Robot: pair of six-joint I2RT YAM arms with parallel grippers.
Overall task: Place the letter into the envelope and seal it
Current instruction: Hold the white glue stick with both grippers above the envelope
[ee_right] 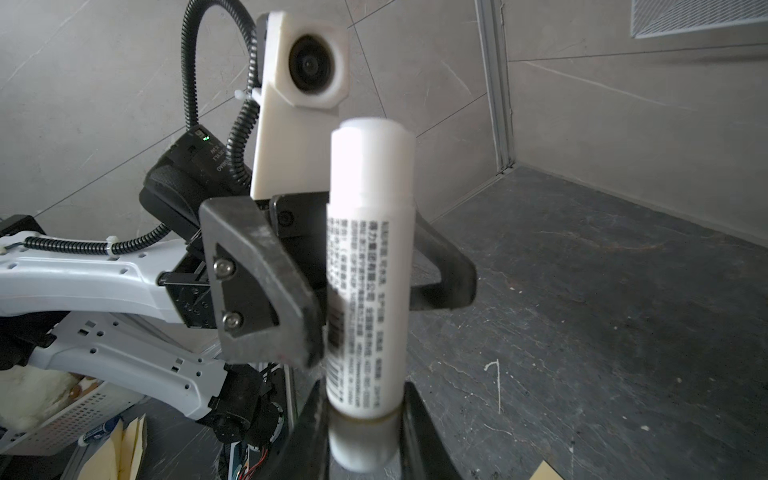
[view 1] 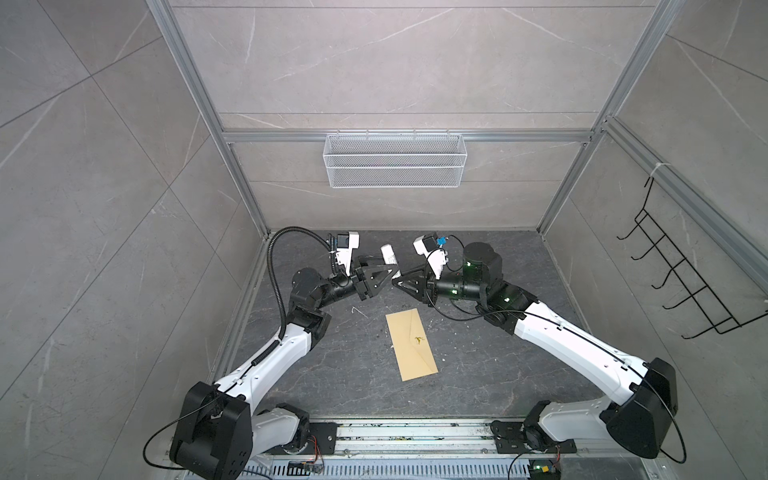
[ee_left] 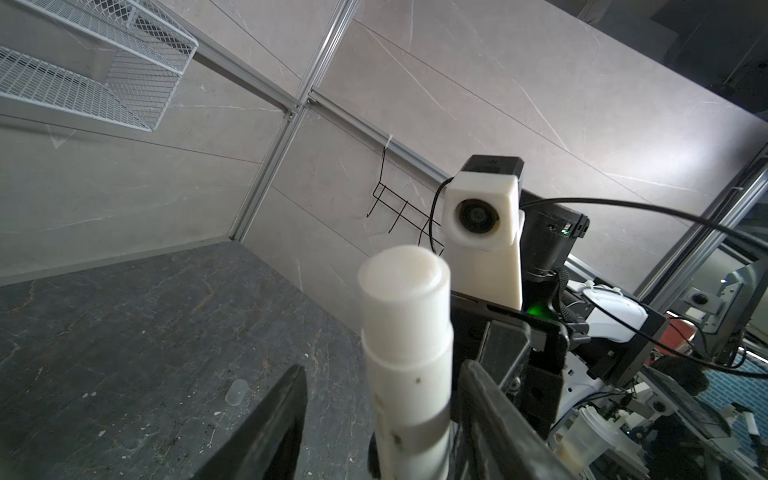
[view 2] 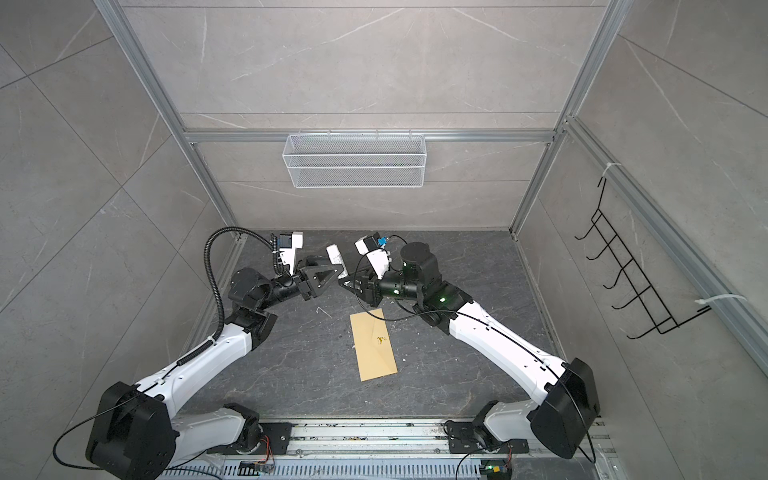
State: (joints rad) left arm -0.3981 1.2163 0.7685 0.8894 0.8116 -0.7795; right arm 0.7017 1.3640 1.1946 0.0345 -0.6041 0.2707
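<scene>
The tan envelope lies flat on the dark table, nearer than both grippers, with a small yellowish mark on its face. The letter is hidden from every view. A white glue stick stands upright above the back of the table. My right gripper is shut on its base. My left gripper is open, its fingers on either side of the stick's body. One finger is close against the stick and a clear gap shows at the other.
A small translucent cap lies on the table near the back. A white wire basket hangs on the back wall and a black hook rack on the right wall. White specks dot the table.
</scene>
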